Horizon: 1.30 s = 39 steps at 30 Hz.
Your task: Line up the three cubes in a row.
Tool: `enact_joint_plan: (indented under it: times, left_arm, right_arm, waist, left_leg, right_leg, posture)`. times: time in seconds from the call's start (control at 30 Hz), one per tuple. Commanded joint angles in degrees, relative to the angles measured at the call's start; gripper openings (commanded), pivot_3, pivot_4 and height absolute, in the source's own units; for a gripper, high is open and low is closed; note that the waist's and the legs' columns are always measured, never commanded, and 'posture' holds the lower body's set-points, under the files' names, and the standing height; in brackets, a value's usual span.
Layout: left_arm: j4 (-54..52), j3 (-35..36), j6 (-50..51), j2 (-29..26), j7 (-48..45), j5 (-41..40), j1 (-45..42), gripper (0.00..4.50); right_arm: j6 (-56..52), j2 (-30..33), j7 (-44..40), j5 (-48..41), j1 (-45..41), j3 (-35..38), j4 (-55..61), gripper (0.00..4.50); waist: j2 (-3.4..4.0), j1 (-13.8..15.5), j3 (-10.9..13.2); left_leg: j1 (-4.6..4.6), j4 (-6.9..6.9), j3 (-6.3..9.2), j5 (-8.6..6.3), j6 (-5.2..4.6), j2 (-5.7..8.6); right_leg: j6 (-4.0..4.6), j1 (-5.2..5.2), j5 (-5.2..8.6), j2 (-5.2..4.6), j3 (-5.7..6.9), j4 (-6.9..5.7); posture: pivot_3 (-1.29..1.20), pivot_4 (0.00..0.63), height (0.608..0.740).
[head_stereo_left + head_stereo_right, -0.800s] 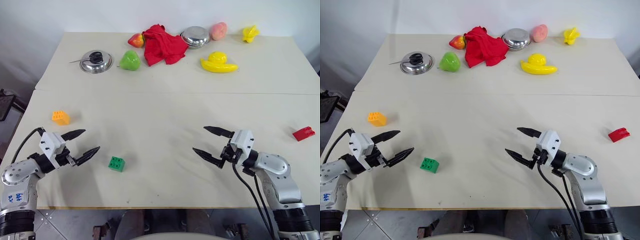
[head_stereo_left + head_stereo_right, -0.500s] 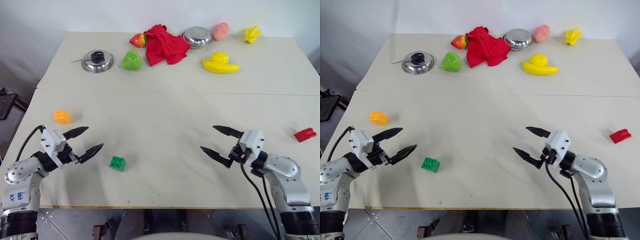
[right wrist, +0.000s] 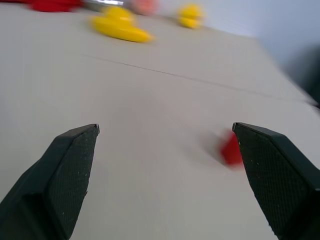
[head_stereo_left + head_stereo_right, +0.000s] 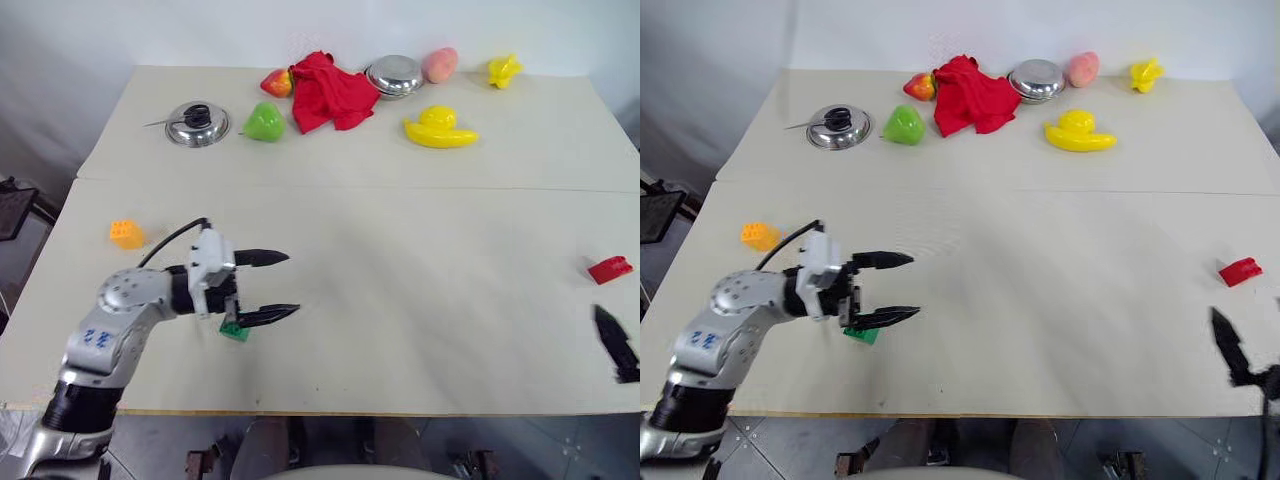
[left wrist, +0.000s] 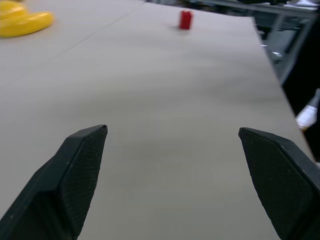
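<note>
Left gripper [image 4: 282, 287] spread wide, holding nothing, pointing across the table [image 4: 420, 300] toward its right edge, with the green cube [image 4: 234, 332] just under its wrist, near the front edge. Orange-yellow cube [image 4: 126, 234] sits by the left edge, well apart from the green one. Red cube [image 4: 609, 269] lies at the right edge — far from both. Right gripper [image 3: 165, 150] is also spread and empty, raised at the front-right corner, red cube just beside one finger in its wrist view.
</note>
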<state>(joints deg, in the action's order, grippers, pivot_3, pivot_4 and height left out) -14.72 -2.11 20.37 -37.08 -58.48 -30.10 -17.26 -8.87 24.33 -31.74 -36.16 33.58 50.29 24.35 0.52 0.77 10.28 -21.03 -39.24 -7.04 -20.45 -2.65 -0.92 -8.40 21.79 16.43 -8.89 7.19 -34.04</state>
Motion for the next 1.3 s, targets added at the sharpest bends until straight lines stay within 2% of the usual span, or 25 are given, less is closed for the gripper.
enact_joint_plan:
  times: [0.03,0.13,0.27,0.47,0.6,0.67,0.83,0.97,1.3]
  left_arm:
    - [0.1,-1.07,0.66,1.91,2.03,1.06,-1.59,4.48]
    - [-0.45,-1.21,1.7,3.11,2.55,0.74,-1.66,4.48]
    - [0.2,-1.27,1.51,4.2,3.21,1.51,-1.94,4.48]
    - [-1.41,-1.38,1.73,4.73,3.36,1.4,-1.17,4.48]
    - [-1.52,-0.71,1.1,4.39,3.74,2.03,-1.09,4.48]
    - [-2.81,0.38,1.58,3.54,4.33,2.09,-0.04,4.48]
    - [-6.23,2.29,3.0,2.1,5.87,1.37,2.66,4.48]
    - [-8.91,3.38,4.17,1.61,7.03,0.82,4.71,4.48]
    - [-11.8,4.81,6.27,1.0,8.68,-0.01,5.96,4.48]
  right_arm:
    - [-2.49,-2.05,4.01,-1.95,2.99,3.39,1.69,4.5]
    - [-4.84,-0.12,5.93,-1.62,1.92,2.64,2.25,4.5]
    - [-12.72,10.2,8.34,-0.54,-6.78,0.44,-3.56,4.5]
    - [-12.33,25.62,-3.54,5.52,-21.29,-8.51,-28.5,4.5]
    - [-10.66,31.44,-11.74,8.99,-29.69,-15.75,-41.85,4.5]
    - [-7.33,34.16,-13.93,13.07,-38.27,-20.83,-52.89,4.5]
    - [0.52,36.74,-16.7,20.62,-52.57,-28.58,-72.03,4.5]
    - [4.18,37.35,-16.75,24.32,-60.5,-31.76,-82.48,4.5]
    - [8.16,36.79,-15.65,30.11,-72.07,-35.61,-94.82,4.5]
  waist:
    - [0.09,-0.3,-0.06]
    - [0.17,-1.16,-0.1]
    - [0.17,-2.18,-0.1]
    - [0.16,-1.37,-0.1]
    - [0.17,-0.73,-0.1]
    - [0.14,-0.92,-0.09]
    - [0.17,-1.13,-0.09]
    - [0.17,-0.96,-0.09]
    - [0.18,-1.3,-0.09]
  left_leg:
    - [0.0,0.0,0.0,-0.01,0.04,-0.04]
    - [-0.02,0.01,-0.08,-0.03,0.09,-0.13]
    - [0.09,0.0,-0.36,0.02,0.02,-0.16]
    - [-0.06,0.0,-0.36,0.08,-0.04,-0.13]
    - [-0.2,-0.01,-0.52,0.09,-0.08,-0.06]
    - [-0.22,-0.01,-0.51,0.09,-0.09,-0.05]
    - [-0.2,-0.05,-0.7,0.12,-0.12,-0.09]
    - [-0.21,-0.07,-0.71,0.12,-0.12,-0.13]
    - [-0.23,-0.1,-0.73,0.12,-0.09,-0.16]
  right_leg:
    - [0.01,0.01,0.0,0.05,0.0,0.01]
    - [0.03,0.11,0.01,0.13,-0.13,0.0]
    - [-0.05,0.15,-0.03,0.15,-0.5,-0.03]
    - [-0.03,0.37,-0.02,0.2,-0.67,-0.13]
    - [-0.04,0.58,-0.03,0.18,-0.76,-0.19]
    - [-0.04,0.58,-0.03,0.18,-0.73,-0.19]
    - [-0.13,0.63,-0.08,0.19,-0.89,-0.19]
    - [-0.13,0.63,-0.08,0.2,-0.89,-0.19]
    - [-0.14,0.63,-0.08,0.2,-0.91,-0.17]
  posture:
    - [0.0,0.15,0.74]
    - [0.0,0.15,0.74]
    - [0.0,0.15,0.74]
    - [0.0,0.15,0.74]
    - [0.0,0.15,0.74]
    - [0.0,0.15,0.74]
    - [0.0,0.15,0.74]
    - [0.0,0.15,0.74]
    - [0.0,0.15,0.74]
